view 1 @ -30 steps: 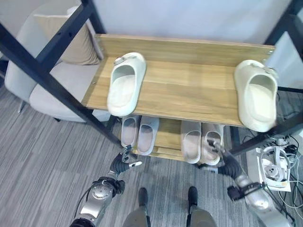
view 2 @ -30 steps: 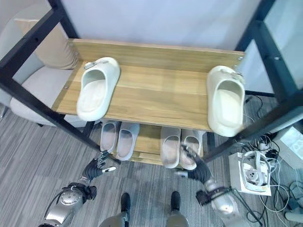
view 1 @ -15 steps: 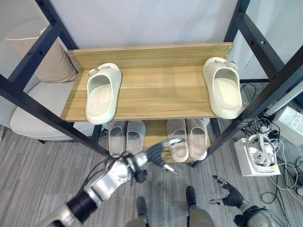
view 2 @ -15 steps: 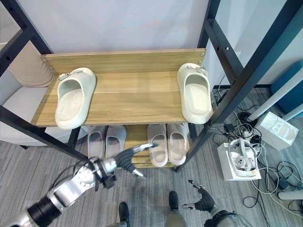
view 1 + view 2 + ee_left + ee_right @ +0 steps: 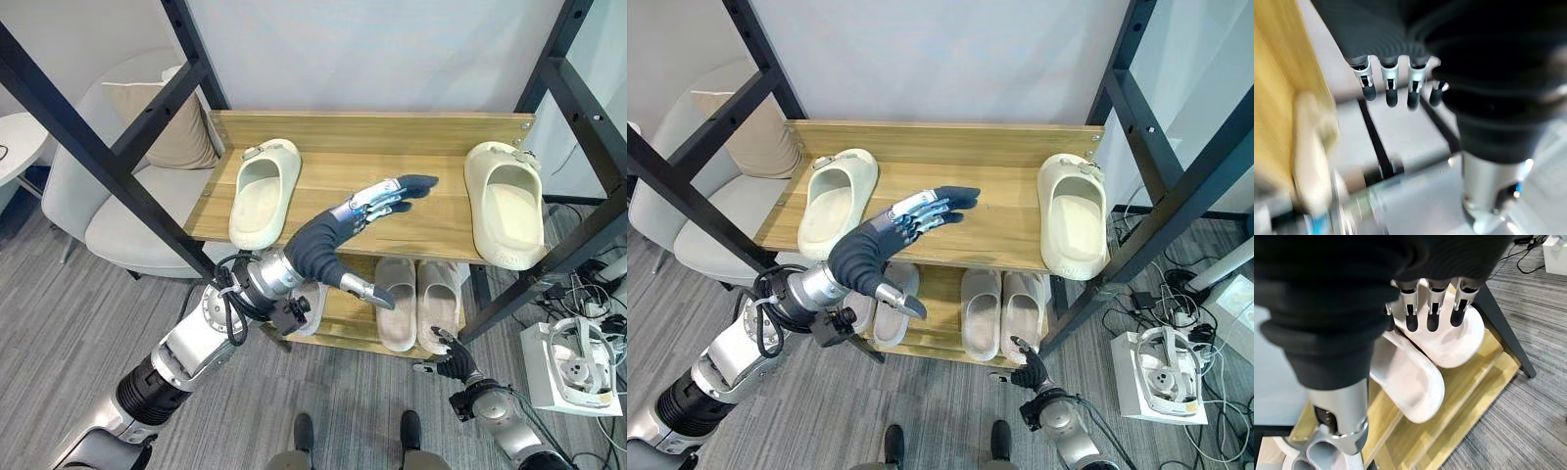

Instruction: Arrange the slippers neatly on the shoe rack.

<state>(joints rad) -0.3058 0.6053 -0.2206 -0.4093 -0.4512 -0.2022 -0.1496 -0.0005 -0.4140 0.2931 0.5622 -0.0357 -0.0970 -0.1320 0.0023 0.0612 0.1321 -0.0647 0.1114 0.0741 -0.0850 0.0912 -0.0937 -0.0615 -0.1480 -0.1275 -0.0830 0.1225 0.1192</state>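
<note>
Two cream slippers lie far apart on the wooden top shelf (image 5: pixel 411 220): the left slipper (image 5: pixel 263 191) and the right slipper (image 5: pixel 505 201). My left hand (image 5: pixel 328 235) hovers over the shelf's middle between them, open, its fingers (image 5: pixel 933 206) straight and touching nothing. On the lower shelf stand a pale pair (image 5: pixel 416 304) and a grey pair (image 5: pixel 890 315) partly hidden behind my left arm. My right hand (image 5: pixel 452 358) is low by the floor, just in front of the pale pair (image 5: pixel 1444 340), with its fingers (image 5: pixel 1432 316) relaxed and holding nothing.
Black frame posts (image 5: pixel 118 166) cross in front of the rack on both sides. A light armchair with a beige cushion (image 5: pixel 162 127) stands to the left. A white box (image 5: pixel 578 367) and cables lie on the floor at the right.
The camera has shifted. My left hand has risen from near the floor to above the top shelf. My right hand has come back close to the lower shelf's pale pair.
</note>
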